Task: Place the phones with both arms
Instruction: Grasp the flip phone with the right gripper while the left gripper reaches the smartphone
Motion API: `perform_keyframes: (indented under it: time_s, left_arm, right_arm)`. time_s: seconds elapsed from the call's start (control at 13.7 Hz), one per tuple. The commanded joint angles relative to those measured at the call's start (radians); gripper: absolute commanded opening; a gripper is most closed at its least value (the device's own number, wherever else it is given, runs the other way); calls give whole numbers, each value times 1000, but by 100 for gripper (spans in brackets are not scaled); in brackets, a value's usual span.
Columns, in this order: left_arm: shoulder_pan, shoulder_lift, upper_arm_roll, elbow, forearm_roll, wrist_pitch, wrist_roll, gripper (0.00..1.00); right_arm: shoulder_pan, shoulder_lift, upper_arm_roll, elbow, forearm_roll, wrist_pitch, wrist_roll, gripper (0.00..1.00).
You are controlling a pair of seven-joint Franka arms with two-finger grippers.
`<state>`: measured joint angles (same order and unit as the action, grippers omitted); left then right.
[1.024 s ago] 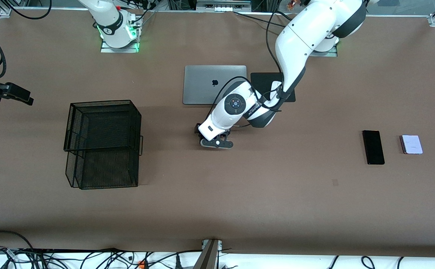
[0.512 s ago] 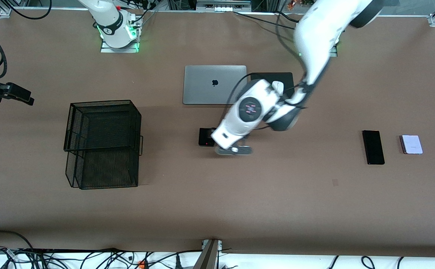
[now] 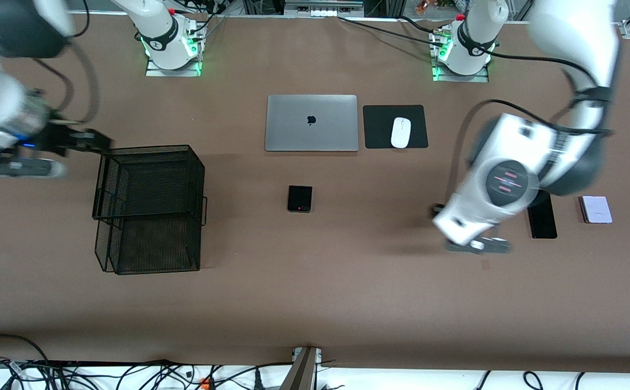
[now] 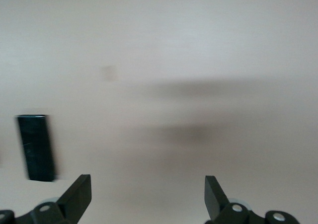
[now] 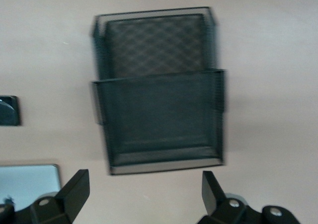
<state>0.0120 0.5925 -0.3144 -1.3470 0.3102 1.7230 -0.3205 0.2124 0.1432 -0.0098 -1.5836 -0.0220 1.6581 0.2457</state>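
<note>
The left gripper (image 3: 474, 245) hangs over bare table just beside the long slim black phone (image 3: 541, 215), its fingers (image 4: 79, 194) spread wide with nothing between them; the left wrist view shows the same black slab (image 4: 36, 147) lying flat and apart from the fingertips. Toward the left arm's end of the table from that slab rests the pale lavender flip phone (image 3: 596, 209), near it but not touching. The small black flip phone (image 3: 299, 198) lies alone at mid-table, nearer to the front camera than the closed silver laptop (image 3: 311, 123), with open brown surface all around it. Beside the laptop a white mouse (image 3: 400, 132) sits on a black mouse pad (image 3: 380, 127). The right gripper (image 3: 19, 165) hangs at the right arm's end of the table, just beside the upper rim of the black wire-mesh basket (image 3: 149, 208); its fingers (image 5: 74, 189) are likewise parted and hold nothing. The right wrist view looks down into the basket (image 5: 159, 90), a two-tier mesh bin whose compartments show only their own mesh floor, with a corner of the laptop (image 5: 30, 182) and the black flip phone (image 5: 9, 110) at the frame's edge. Wide bare table stretches between the basket and the phones, and along the edge nearest the front camera.
</note>
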Motion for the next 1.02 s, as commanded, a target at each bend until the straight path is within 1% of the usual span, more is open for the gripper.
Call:
perform_keyframes:
  time_s: [0.0, 0.15, 0.22, 0.37, 0.44, 0.66, 0.73, 0.8, 0.95]
  left_arm:
    - [152, -22, -18, -81, 24, 23, 148, 100]
    - [262, -22, -25, -125, 26, 76, 226, 100]
    - [298, -20, -25, -164, 24, 123, 251, 100]
    - [391, -22, -28, -285, 26, 275, 303, 100]
    - [429, -22, -26, -354, 26, 381, 329, 100]
    - [525, -20, -25, -522, 65, 684, 347, 100]
    - [552, -16, -23, -562, 85, 758, 345, 100]
    - [578, -8, -23, -580, 90, 802, 345, 100]
    - [603, 6, -20, -590, 92, 819, 345, 100]
  right_arm:
    - [160, 73, -6, 25, 22, 73, 186, 100]
    - [289, 187, -7, 118, 33, 130, 280, 100]
    - [336, 256, -6, 176, 37, 155, 338, 100]
    - [428, 381, -7, 298, 37, 172, 468, 100]
    - [468, 427, -7, 332, 37, 180, 528, 100]
    - [531, 507, -7, 326, 36, 265, 616, 100]
    - [547, 533, -9, 317, 34, 306, 647, 100]
    - [553, 558, -9, 295, 24, 351, 659, 100]
    - [556, 584, -13, 254, 21, 425, 650, 100]
